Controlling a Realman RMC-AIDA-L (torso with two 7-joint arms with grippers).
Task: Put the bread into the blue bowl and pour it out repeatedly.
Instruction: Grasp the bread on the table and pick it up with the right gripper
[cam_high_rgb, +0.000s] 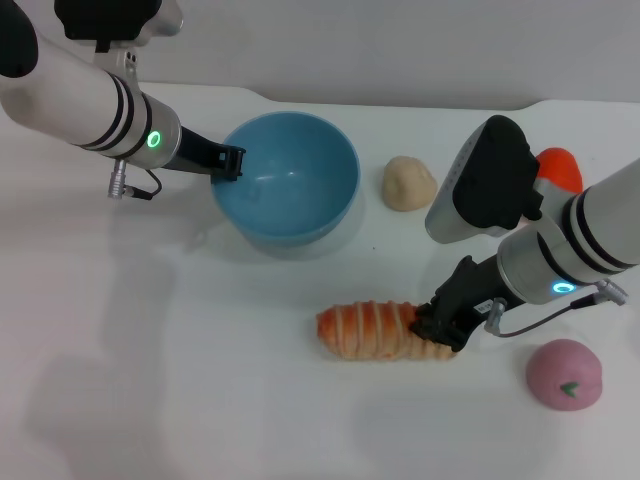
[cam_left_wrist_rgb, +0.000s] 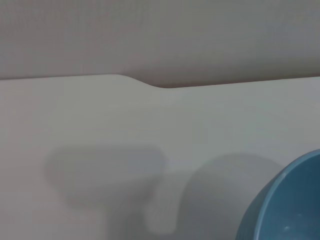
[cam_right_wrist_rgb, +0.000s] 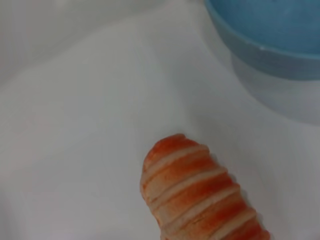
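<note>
One loaf, the bread (cam_high_rgb: 375, 330), lies flat on the desk (cam_high_rgb: 180, 400), its near end pinched between the right gripper (cam_high_rgb: 438, 335) jaws. Lift it level, then carry it over the blue bowl (cam_high_rgb: 287, 180), whose rim the left gripper (cam_high_rgb: 232, 163) jaws clamp steady.

bread (cam_high_rgb: 372, 330): its right end is covered by the right gripper (cam_high_rgb: 440, 330); in the right wrist view the loaf is cut off by the frame edge
blue bowl (cam_high_rgb: 288, 180): only a slice shows in each wrist view
orange thing (cam_high_rgb: 556, 168): mostly hidden behind the right arm
left gripper (cam_high_rgb: 230, 163): finger contact with the bowl rim unclear
</note>
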